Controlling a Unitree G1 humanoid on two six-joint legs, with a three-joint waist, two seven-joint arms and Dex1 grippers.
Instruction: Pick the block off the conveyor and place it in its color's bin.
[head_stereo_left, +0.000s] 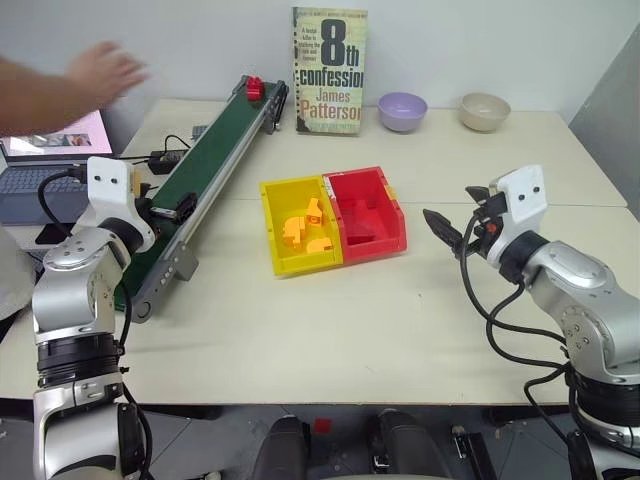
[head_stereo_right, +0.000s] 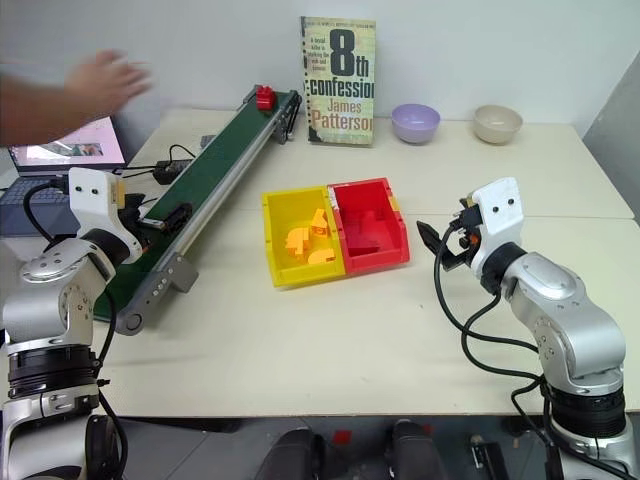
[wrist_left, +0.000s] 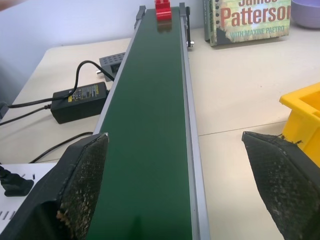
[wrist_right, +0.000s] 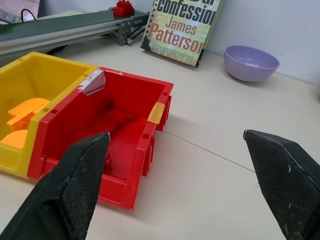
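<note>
A small red block (head_stereo_left: 254, 87) sits at the far end of the dark green conveyor (head_stereo_left: 215, 160), close to the end roller. My left gripper (wrist_left: 175, 139) hovers open over the near part of the belt, its fingers straddling it, far short of the block (wrist_left: 162, 9). The red bin (head_stereo_left: 375, 242) stands mid-table, joined to a yellow one. My right gripper (wrist_right: 176, 136) is open and holds nothing; it hangs to the right of the red bin (wrist_right: 90, 175) and points toward it.
The yellow bin (head_stereo_left: 275, 235) holds several orange-yellow blocks. A person's hand (head_stereo_left: 100, 75) hovers at the far left above a laptop (head_stereo_left: 50, 150). A book (head_stereo_left: 330, 70), a purple bowl (head_stereo_left: 402, 110) and a beige bowl (head_stereo_left: 485, 110) line the back. A power adapter (wrist_left: 77, 95) lies beside the belt.
</note>
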